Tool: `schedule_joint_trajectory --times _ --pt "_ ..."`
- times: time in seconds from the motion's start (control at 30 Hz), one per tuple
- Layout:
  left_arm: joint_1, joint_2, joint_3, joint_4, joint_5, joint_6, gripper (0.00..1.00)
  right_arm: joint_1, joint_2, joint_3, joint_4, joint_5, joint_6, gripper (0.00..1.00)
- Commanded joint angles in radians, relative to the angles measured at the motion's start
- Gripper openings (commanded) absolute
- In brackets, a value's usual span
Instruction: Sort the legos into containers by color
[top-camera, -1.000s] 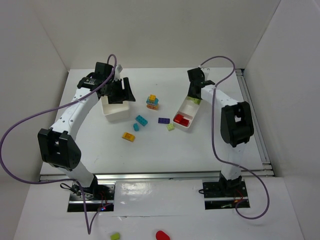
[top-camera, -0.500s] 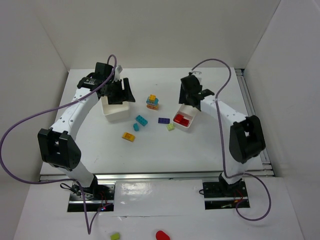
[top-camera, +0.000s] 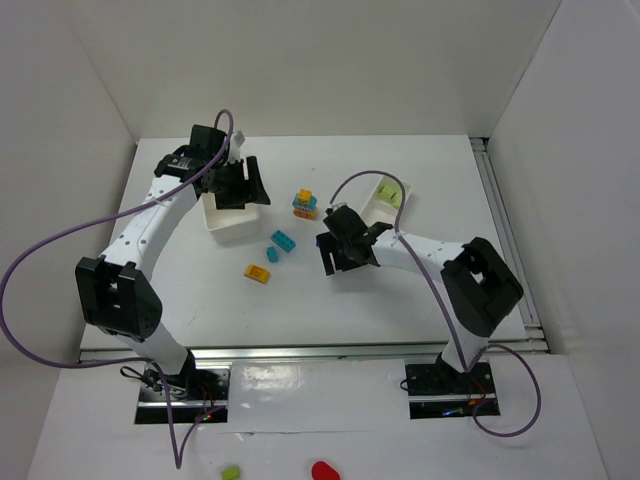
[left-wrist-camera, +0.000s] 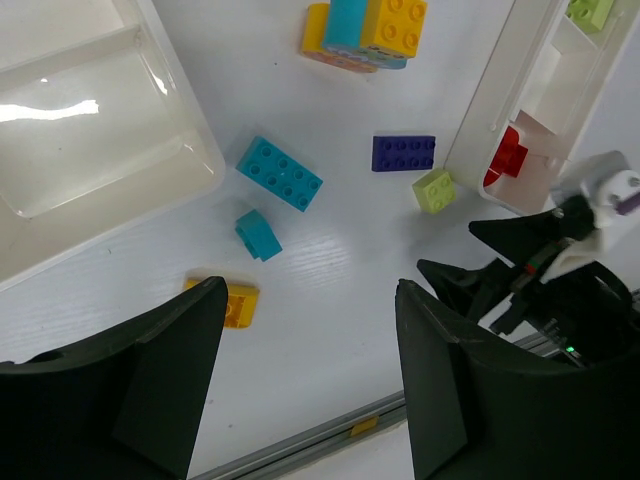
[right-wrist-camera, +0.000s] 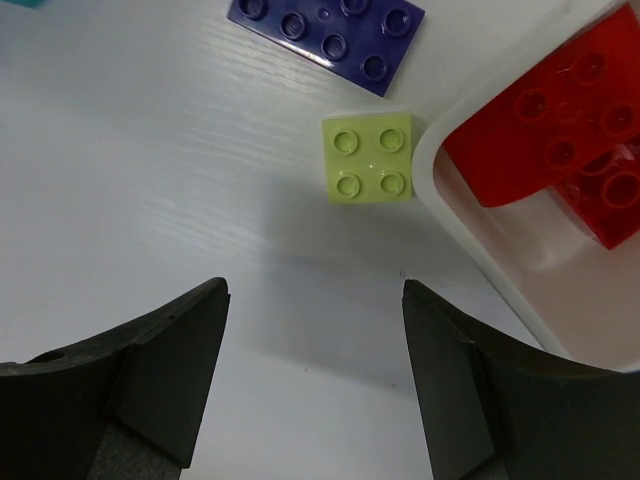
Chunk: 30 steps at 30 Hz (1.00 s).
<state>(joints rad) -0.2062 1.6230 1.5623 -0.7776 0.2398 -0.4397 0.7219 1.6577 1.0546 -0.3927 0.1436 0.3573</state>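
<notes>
In the top view the left gripper (top-camera: 240, 185) is at the upper left of the frame, over the upper right edge of the small box (top-camera: 226, 232). In its wrist view the two dark fingers (left-wrist-camera: 120, 390) stand wide apart and nothing is between them.

The right gripper (top-camera: 335, 252) is near the middle of the top view, low over the table (top-camera: 350, 300). Its fingers (right-wrist-camera: 140, 370) are also spread wide and hold nothing. Just behind it, to the upper right, lies the long tray (top-camera: 378, 212).

The right wrist view shows a lime brick (right-wrist-camera: 368, 158) on the table in the upper middle of the frame, studs up, just beside the rounded corner of the tray. We cannot tell if they touch. A purple brick (right-wrist-camera: 328, 35) lies flat at the top edge, near the lime one but apart from it. Red bricks (right-wrist-camera: 555, 130) are inside the end compartment of the tray, at the upper right.

In the left wrist view we see more legos on the table:
- A cyan brick (left-wrist-camera: 280, 173) and a small cyan piece (left-wrist-camera: 258, 234) lie left of centre, near each other.
- A yellow-orange brick (left-wrist-camera: 235, 303) is partly hidden behind the left finger.
- A stack of yellow and cyan bricks (left-wrist-camera: 365, 30) stands at the top edge.

One lime piece (left-wrist-camera: 590, 10) sits in a tray compartment at the top right corner.
</notes>
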Motion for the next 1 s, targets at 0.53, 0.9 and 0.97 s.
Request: schedule_joint_trajectory --times 0.53,0.9,0.97 --pt "0.014 -0.037 0.008 0.015 0.001 0.019 0.77 -0.032 0.26 0.177 0.06 0.117 -0.066 0.75" --pt "0.014 -0.017 0.018 0.015 0.019 0.019 0.77 -0.023 0.26 0.168 0.06 0.137 -0.035 0.73" --pt "0.014 -0.017 0.027 0.015 0.019 0.019 0.77 -0.022 0.26 0.168 0.081 0.137 -0.026 0.73"
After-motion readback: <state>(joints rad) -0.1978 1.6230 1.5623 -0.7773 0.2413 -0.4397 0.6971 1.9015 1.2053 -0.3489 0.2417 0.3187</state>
